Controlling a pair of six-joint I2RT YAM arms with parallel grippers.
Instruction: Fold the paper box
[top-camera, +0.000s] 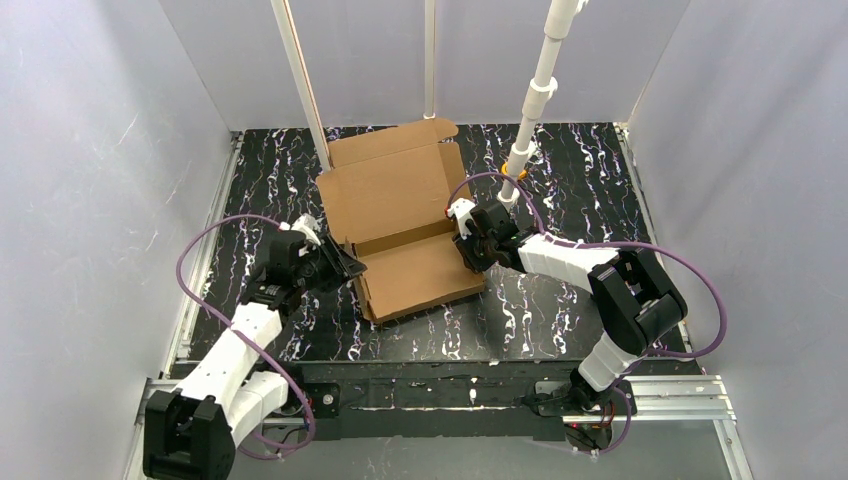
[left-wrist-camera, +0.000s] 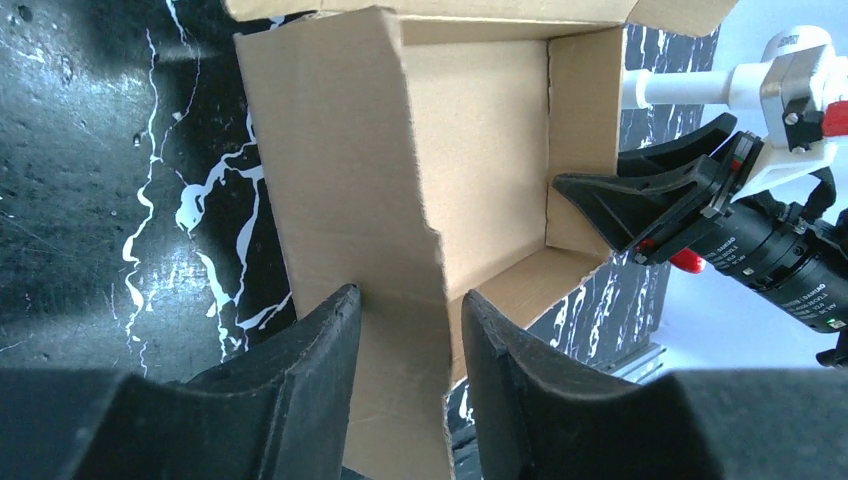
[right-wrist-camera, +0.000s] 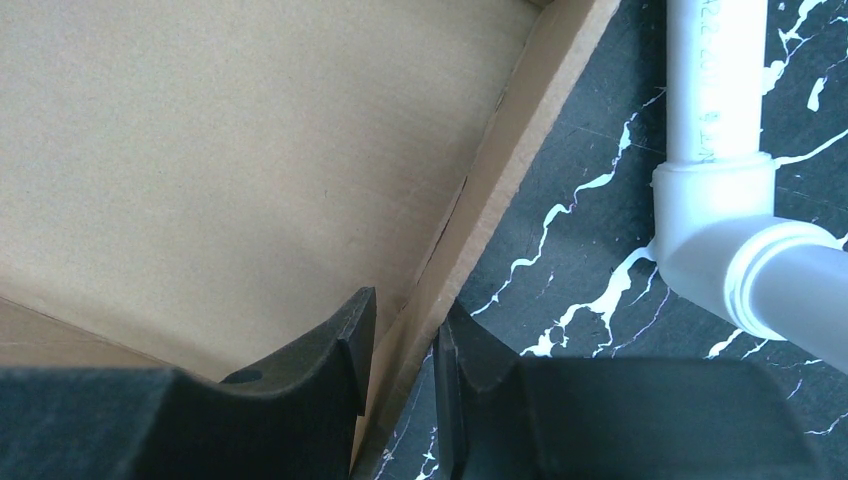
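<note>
The paper box (top-camera: 400, 200) lies open at the middle of the marbled black table (top-camera: 570, 180), its long axis running 6 to 12 o'clock with the lid end toward 12 (only bare cardboard floor shows inside its shallow tray). At 9 o'clock the left gripper (left-wrist-camera: 408, 298) straddles the raised side wall, its grip impossible to judge. At 3 o'clock the right gripper (right-wrist-camera: 405, 305) pinches the opposite wall.
</note>
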